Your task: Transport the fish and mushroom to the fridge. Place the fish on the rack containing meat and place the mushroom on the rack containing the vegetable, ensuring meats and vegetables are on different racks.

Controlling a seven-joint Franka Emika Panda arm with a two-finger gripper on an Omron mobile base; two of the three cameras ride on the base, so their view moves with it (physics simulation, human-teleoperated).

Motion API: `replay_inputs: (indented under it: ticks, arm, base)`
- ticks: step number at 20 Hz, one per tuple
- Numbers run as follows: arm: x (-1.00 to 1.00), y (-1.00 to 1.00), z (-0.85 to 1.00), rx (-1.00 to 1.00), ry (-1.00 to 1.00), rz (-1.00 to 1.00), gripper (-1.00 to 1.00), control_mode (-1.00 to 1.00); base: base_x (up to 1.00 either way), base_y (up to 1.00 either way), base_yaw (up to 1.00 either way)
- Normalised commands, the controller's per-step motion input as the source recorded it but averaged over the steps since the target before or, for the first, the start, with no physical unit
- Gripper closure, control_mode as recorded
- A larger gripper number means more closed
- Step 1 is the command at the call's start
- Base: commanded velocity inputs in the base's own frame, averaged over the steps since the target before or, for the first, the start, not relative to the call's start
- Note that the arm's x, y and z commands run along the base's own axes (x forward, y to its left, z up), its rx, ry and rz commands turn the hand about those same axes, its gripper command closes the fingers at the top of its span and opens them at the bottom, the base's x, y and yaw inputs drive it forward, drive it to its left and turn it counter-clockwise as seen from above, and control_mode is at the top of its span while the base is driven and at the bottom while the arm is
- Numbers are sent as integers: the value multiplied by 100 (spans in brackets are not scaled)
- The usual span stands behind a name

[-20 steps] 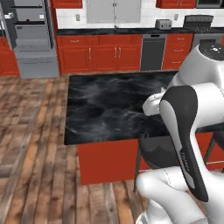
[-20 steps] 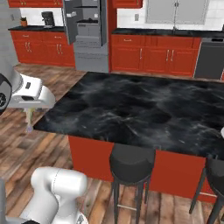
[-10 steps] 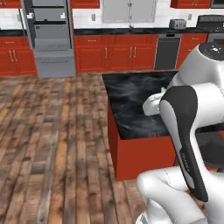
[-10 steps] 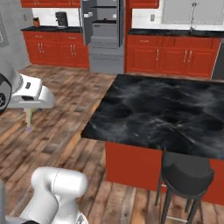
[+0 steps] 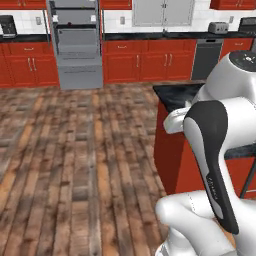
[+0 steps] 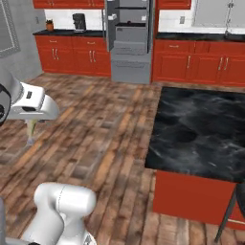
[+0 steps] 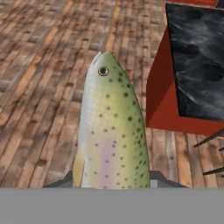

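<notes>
A: Where is the fish (image 7: pixel 111 127)?
B: Clamped in the gripper (image 7: pixel 109 180). In the hand view its spotted green-yellow body rises between the two fingertips, head away from the hand, over bare wooden floor (image 7: pixel 39 78). In the right base view it hangs as a thin pale sliver (image 6: pixel 31 129) under the white hand at the left edge.

A: And the claw itself?
B: Held well apart by the fish's body; just the finger bases show on either side of it.

A: What lies around?
B: The black marble island (image 6: pixel 201 134) with red sides stands to the right, and a dark stool leg (image 6: pixel 228 210) shows at its near corner. The fridge (image 5: pixel 77 45) stands open far across the floor, set among red cabinets (image 5: pixel 145 60).

A: Anything in the way?
B: Open plank floor lies between the robot and the fridge; the island sits off to the side.

A: What differs between views?
B: The right base view shows a coffee maker (image 6: pixel 79 21) on the back counter left of the fridge. The left base view shows a dark dishwasher (image 5: pixel 207 59) and a toaster (image 5: pixel 218 27). Shelf contents are too small to tell.
</notes>
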Motion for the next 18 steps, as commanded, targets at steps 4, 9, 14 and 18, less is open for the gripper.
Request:
replay_inputs:
  ticks: [4, 9, 14, 18]
  arm:
    - [0, 0, 0, 0, 0, 0, 100, 100]
    - [0, 0, 0, 0, 0, 0, 100, 100]
    - [0, 0, 0, 0, 0, 0, 100, 100]
    - [0, 0, 0, 0, 0, 0, 100, 100]
  base:
    - [100, 100, -13]
    - [100, 65, -8]
    - [100, -17, 3]
    - [100, -62, 14]
